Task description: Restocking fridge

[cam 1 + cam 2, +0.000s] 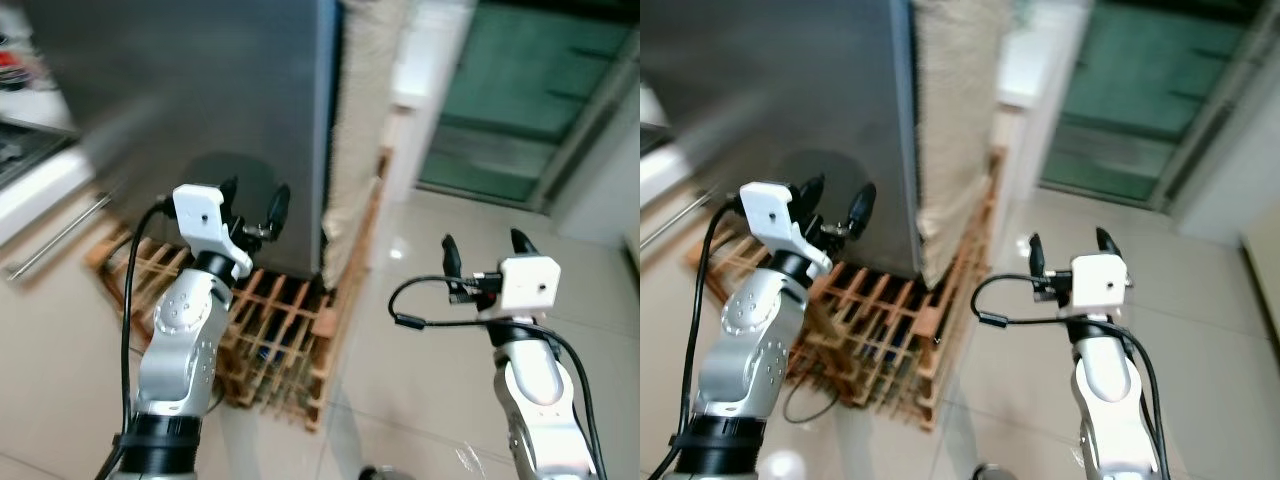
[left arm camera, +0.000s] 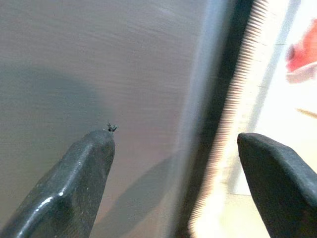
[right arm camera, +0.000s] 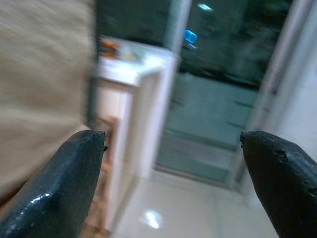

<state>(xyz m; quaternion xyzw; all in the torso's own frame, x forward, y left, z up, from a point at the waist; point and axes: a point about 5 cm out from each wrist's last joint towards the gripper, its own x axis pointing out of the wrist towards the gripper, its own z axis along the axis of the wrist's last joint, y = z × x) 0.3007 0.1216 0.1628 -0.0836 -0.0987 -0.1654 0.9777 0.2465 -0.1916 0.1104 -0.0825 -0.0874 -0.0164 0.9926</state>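
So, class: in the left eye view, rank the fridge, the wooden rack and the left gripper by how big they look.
Largest to smallest:
1. fridge
2. wooden rack
3. left gripper, though nearness to the camera enlarges it.

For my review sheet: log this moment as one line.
left gripper: open, raised at grey fridge side | right gripper: open, empty | wooden rack: on floor

Right gripper (image 3: 173, 148) fingers spread wide, empty, framing a glass door (image 3: 223, 99) and tiled floor (image 3: 163, 213).

Two silver jointed arms, black cables looping alongside; white camera boxes top each wrist; left tool (image 1: 254, 205) and right tool (image 1: 481, 252) have black tapered fingers.
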